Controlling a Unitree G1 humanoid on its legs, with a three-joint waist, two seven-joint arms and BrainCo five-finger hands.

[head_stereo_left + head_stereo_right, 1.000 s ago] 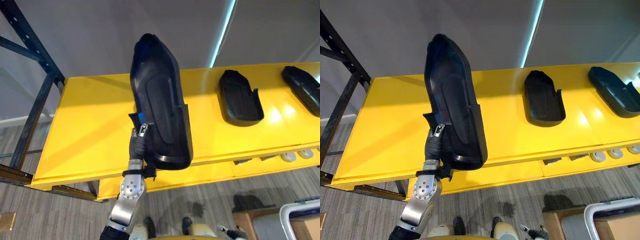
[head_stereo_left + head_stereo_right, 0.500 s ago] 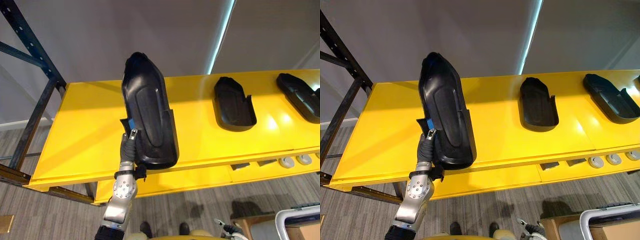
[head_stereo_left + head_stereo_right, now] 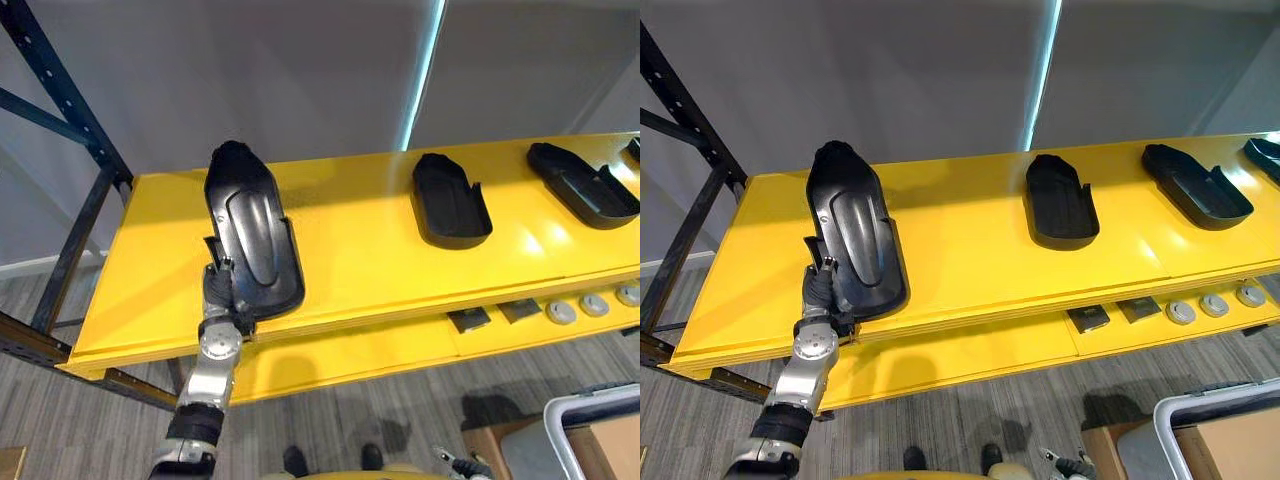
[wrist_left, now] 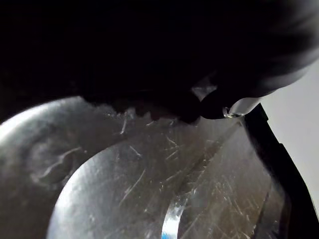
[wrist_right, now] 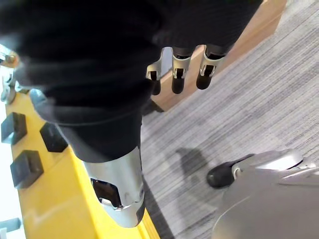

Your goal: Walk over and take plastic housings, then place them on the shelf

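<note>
Ok, dark rack upright point(image 3: 62, 115) is standing far left. Left robot hand point(image 3: 216, 288) is gripping the near end of a black plastic housing point(image 3: 250, 240), fingers curling round its edge. The housing is sitting over the left part of the yellow shelf point(image 3: 360, 250), by the front edge; can't tell if it's touching down. Second housing point(image 3: 450, 200) and third housing point(image 3: 583, 185) are lying further right on the same shelf, well apart. Dark blocks point(image 3: 468, 319) and grey discs point(image 3: 562, 312) are sitting on the lower shelf point(image 3: 340, 355). Right robot hand point(image 5: 179, 59) is hanging over grey carpet point(image 5: 259, 99), fingers relaxed, holding nothing.
</note>
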